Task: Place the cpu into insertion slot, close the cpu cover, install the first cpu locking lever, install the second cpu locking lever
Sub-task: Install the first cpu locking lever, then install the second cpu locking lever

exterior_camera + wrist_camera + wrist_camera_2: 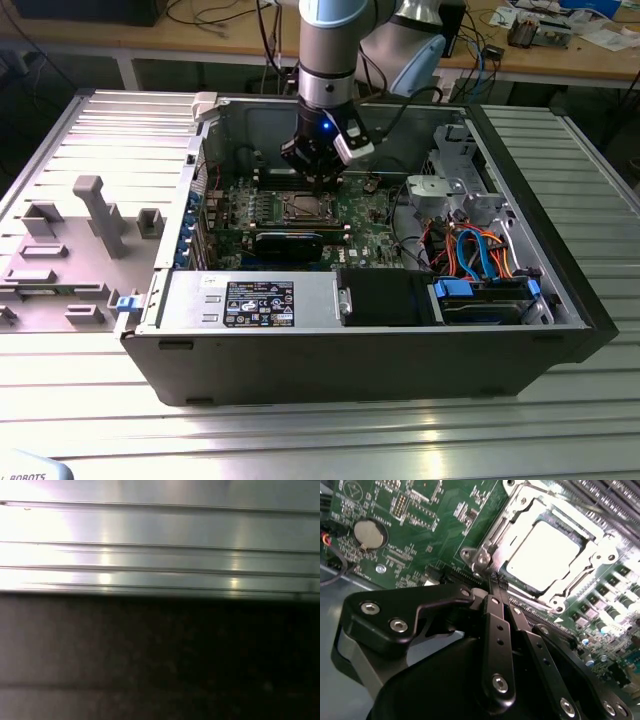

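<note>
In the exterior view the hand [318, 182] hangs inside the opened computer case [300, 350], which lies on the ribbed metal table [300, 430]. Its tips are just above the green motherboard [230, 205], at the far edge of the insertion slot [305, 207].

In the second wrist view the hand [496, 582] has its fingers [495, 630] pressed together into a thin blade with nothing between them, the tips at the socket corner beside a silvery hinge piece [481, 559]. Just beyond the tips, the cpu [544, 554] lies flat in the insertion slot, and the cpu cover [520, 517] looks laid down around it.

My judgement: the chip is light, stiff and fragile, best held by its edges. The cover is thin springy sheet metal. The levers, which I cannot pick out with certainty, are likely stiff sprung wire, best pushed near the free end.
</note>
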Action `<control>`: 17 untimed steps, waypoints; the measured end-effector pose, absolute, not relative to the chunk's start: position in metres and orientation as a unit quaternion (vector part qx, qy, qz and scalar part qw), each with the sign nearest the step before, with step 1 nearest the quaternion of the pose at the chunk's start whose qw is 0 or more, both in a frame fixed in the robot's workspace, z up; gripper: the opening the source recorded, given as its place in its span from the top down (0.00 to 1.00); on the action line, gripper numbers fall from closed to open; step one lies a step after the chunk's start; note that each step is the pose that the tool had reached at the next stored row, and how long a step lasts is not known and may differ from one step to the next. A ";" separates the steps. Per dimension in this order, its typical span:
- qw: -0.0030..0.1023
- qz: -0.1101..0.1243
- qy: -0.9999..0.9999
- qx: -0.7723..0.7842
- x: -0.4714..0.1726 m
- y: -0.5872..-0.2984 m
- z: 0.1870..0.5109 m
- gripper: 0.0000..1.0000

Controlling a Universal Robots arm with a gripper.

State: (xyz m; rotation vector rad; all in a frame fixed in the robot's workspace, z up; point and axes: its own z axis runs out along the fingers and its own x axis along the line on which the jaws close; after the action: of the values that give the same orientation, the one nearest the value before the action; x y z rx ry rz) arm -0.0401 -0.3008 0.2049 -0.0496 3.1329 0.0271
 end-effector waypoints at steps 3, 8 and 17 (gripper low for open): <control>0.004 0.009 1.000 -0.016 -0.040 -0.303 0.205 0.89; 0.004 0.009 1.000 -0.016 -0.040 -0.304 0.205 0.89; 0.004 0.009 1.000 -0.016 -0.040 -0.306 0.205 0.89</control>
State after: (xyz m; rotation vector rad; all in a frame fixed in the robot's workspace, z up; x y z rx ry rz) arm -0.0401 -0.3062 0.2049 -0.0497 3.1329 0.0270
